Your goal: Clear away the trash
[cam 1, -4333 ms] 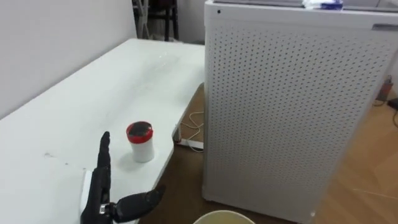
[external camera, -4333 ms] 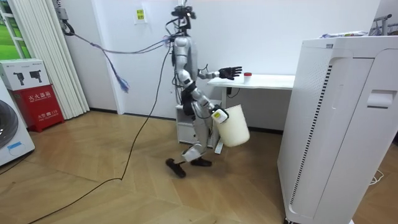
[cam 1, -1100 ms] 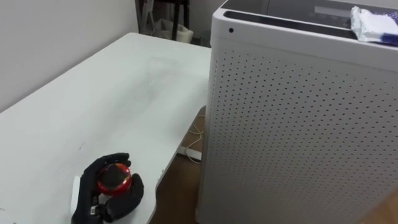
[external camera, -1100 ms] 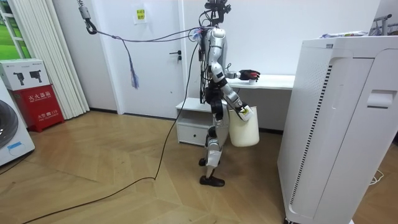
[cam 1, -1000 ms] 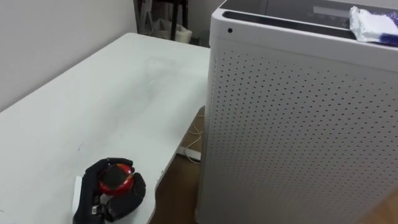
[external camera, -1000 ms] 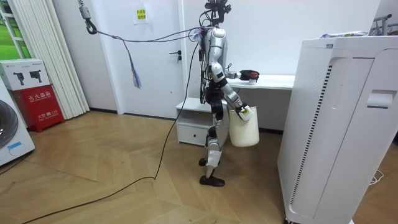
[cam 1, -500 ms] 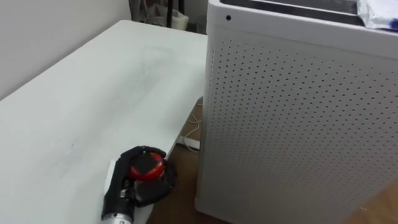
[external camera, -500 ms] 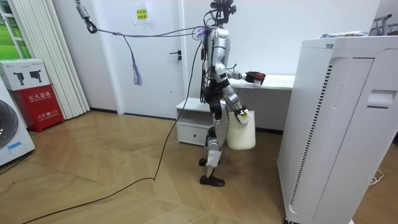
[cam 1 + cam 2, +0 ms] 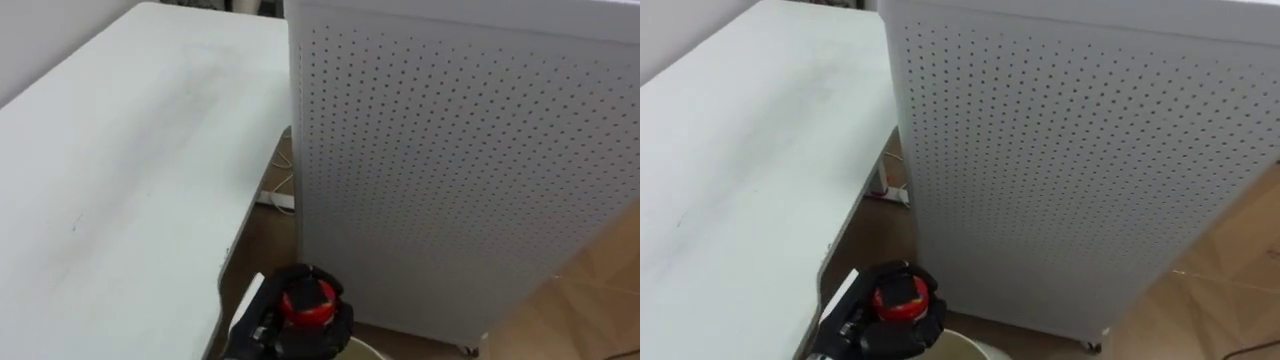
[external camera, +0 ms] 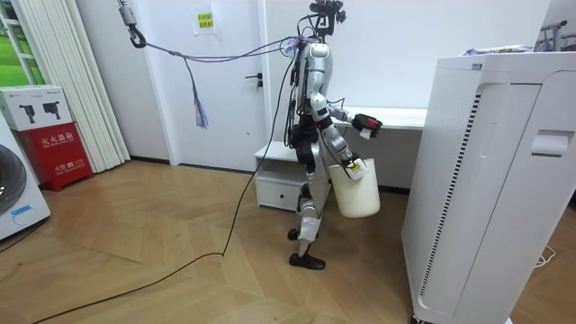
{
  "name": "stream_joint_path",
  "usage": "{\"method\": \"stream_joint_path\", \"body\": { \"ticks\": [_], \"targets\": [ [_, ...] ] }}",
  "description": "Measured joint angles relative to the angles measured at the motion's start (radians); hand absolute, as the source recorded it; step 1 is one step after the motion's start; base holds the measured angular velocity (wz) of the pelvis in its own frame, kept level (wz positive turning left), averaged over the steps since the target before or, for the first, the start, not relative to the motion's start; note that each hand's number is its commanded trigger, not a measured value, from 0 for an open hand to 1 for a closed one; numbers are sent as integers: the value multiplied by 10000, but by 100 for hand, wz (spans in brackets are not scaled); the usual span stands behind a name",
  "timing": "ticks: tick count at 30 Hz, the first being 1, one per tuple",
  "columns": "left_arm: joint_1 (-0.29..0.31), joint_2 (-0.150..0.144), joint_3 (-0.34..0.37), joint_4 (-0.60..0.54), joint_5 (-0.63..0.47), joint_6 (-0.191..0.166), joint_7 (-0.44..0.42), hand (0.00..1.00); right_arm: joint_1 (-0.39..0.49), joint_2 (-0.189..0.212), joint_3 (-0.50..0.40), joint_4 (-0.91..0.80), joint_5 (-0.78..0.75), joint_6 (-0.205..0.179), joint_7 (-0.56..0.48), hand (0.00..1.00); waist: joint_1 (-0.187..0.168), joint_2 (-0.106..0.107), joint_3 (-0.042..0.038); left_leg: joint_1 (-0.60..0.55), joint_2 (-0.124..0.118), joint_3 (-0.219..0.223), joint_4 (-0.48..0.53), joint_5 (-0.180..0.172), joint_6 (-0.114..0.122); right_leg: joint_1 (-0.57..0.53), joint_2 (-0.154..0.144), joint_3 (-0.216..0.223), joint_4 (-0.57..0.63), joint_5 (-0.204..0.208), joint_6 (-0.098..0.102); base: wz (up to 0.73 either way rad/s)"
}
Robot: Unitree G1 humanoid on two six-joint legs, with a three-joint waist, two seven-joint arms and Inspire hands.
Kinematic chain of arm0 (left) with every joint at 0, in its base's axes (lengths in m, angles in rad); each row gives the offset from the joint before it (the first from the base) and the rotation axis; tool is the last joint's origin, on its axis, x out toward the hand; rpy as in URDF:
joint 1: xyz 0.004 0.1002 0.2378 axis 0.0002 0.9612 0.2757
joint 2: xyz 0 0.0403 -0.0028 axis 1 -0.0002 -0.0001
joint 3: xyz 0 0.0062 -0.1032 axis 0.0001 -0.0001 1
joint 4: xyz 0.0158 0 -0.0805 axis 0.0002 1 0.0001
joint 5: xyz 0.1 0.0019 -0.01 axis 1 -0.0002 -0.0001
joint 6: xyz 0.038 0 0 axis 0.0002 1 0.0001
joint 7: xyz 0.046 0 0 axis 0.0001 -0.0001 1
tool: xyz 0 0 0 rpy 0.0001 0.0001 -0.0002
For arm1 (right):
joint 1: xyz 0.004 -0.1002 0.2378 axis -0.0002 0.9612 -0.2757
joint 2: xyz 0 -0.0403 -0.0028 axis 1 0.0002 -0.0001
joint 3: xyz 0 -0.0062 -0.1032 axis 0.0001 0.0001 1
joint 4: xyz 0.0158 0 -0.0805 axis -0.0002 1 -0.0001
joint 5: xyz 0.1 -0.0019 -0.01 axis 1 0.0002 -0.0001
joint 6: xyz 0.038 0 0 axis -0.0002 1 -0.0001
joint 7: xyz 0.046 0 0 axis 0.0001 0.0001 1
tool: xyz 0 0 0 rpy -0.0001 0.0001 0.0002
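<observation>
Left robot hand (image 9: 265,328) tight around red-lidded jar (image 9: 308,303)

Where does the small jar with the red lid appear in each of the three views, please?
Left eye view: the red-lidded jar, held in the left hand, is at the bottom centre.
Right eye view: the jar is at the bottom, left of centre.
Room view: the jar is mid-picture, right of the robot's torso.
Shared landmark: the tall white cabinet.

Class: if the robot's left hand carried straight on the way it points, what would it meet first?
Probably the perforated white cabinet ahead. The left hand, curled round the red-lidded jar, is past the table edge; the gap between looks free, depth unclear.
</observation>
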Motion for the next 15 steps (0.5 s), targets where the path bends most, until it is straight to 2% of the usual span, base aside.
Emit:
{"method": "stream_joint_path", "body": {
  "ticks": [2, 4, 7, 11, 12, 14, 15],
  "targets": [
    [-278, -145, -100, 610, 5, 1, -80, 100, -351, -1, -6, 127, -13, -3, -261, 100, 16, 58, 113, -433, -1, 31, 299, -4, 51, -423, -19, 79, 283, 0, -13, -2],
    [-463, -183, -151, 1035, 3, 5, -94, 100, -568, -3, -8, 141, -45, -3, -428, 100, 27, 121, 152, -817, 40, 78, 477, -23, 83, -786, -16, 100, 437, 29, -59, -7],
    [-677, -213, -289, 1353, 14, 10, -119, 100, -880, 2, -7, 282, -85, -3, -581, 100, 67, 142, 165, -1505, 85, 127, 810, -4, 118, -1515, -16, 156, 751, 72, -120, -8],
    [-1254, -605, -433, 2218, 18, 12, -99, 100, -1311, 21, 10, 429, -51, -3, -841, 100, 293, 137, 192, -2103, 172, 358, 1105, 3, 129, -2261, 22, 368, 1113, 144, -181, -16],
    [-1308, -629, -470, 2271, 22, 12, -95, 100, -1362, 41, 9, 428, -49, -3, -875, 100, 296, 131, 197, -2193, 184, 373, 1162, 1, 128, -2363, 20, 372, 1189, 144, -182, -9],
    [-1520, -637, -649, 2292, 23, 11, -94, 100, -1655, 94, 5, 428, -30, -3, -959, 100, 297, 103, 269, -2574, 218, 447, 1322, 1, 128, -2774, 27, 411, 1341, 152, -212, -7],
    [-1559, -643, -669, 2306, 30, 10, -103, 100, -1724, 100, 5, 426, -26, -4, -962, 100, 300, 103, 274, -2662, 227, 464, 1348, 1, 128, -2860, 30, 414, 1339, 157, -220, -8]
  ]
}}
